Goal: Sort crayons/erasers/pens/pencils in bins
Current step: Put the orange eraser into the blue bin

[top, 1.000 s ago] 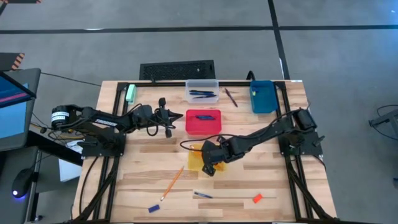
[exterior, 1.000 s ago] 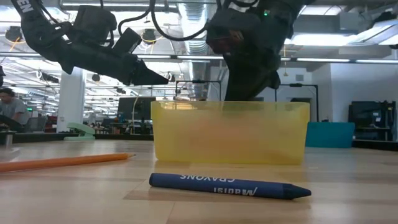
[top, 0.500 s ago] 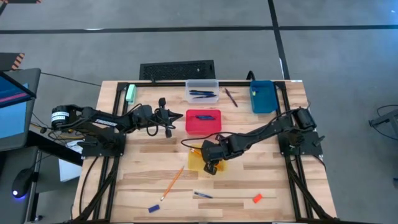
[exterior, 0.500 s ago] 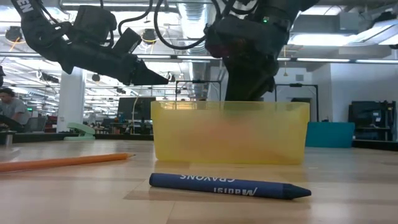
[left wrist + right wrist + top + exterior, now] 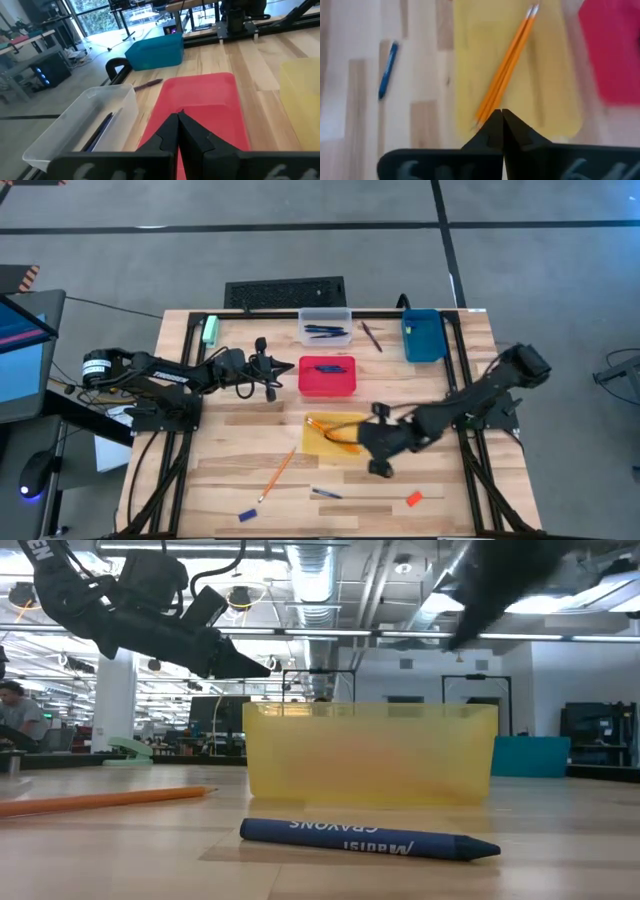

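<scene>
Two pencils (image 5: 507, 65) lie side by side in the yellow bin (image 5: 322, 437), slanted across it. The right gripper (image 5: 378, 464) hangs just off the bin's corner, toward the surface's (image 5: 440, 480) front, jaws pressed together and empty. The left gripper (image 5: 268, 366) waits beside the red bin (image 5: 327, 377), jaws also pressed together, holding nothing.

Left to sort on the surface: a loose pencil (image 5: 277, 474), a blue eraser at the front edge, a crayon (image 5: 325, 494), an orange-red eraser (image 5: 413, 499), and a dark pen (image 5: 371, 336) between the clear bin (image 5: 325, 326) and the blue bin (image 5: 423, 336).

Risks from here:
- The right arm sits close to the yellow bin; a low sweep toward the loose pencil could clip the rim and push the light tray, or tip the pencils out
- The crayon at the front is slim and lies flat; jaws coming down off-centre would likely roll it away instead of pinching it
- The orange-red eraser is tiny; a closing grip slightly off may flick it, and it lies near the front edge
- The blue eraser also lies near that edge, so a nudge could send it off
- The crayon and one eraser are both dark blue, so either could end up in the wrong bin
</scene>
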